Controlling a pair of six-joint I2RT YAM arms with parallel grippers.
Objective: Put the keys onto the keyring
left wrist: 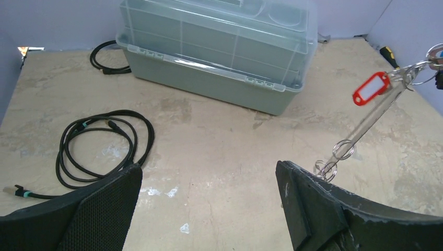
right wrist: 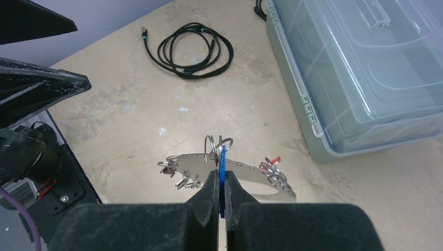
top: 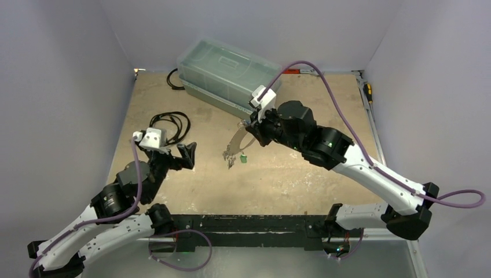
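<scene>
My right gripper (right wrist: pixel 222 177) is shut on a blue key tag (right wrist: pixel 223 157) and holds it above the table. The flat grey keyring (right wrist: pixel 245 171) hangs from that tag by small split rings. A red-tagged key (right wrist: pixel 271 162) and a bunch of metal keys (right wrist: pixel 171 167) hang on its rim. In the top view the keyring (top: pixel 236 143) slopes down from the right gripper (top: pixel 253 124), with a green tag (top: pixel 244 157) at its low end. The left wrist view shows it edge-on with the red tag (left wrist: pixel 371 89). My left gripper (left wrist: pixel 209 204) is open and empty, left of the keyring.
A clear lidded plastic box (top: pixel 228 72) stands at the back; it also shows in the left wrist view (left wrist: pixel 219 52). A coiled black cable (top: pixel 173 124) lies behind the left gripper (top: pixel 184 156). A screwdriver (top: pixel 367 92) lies at the right edge.
</scene>
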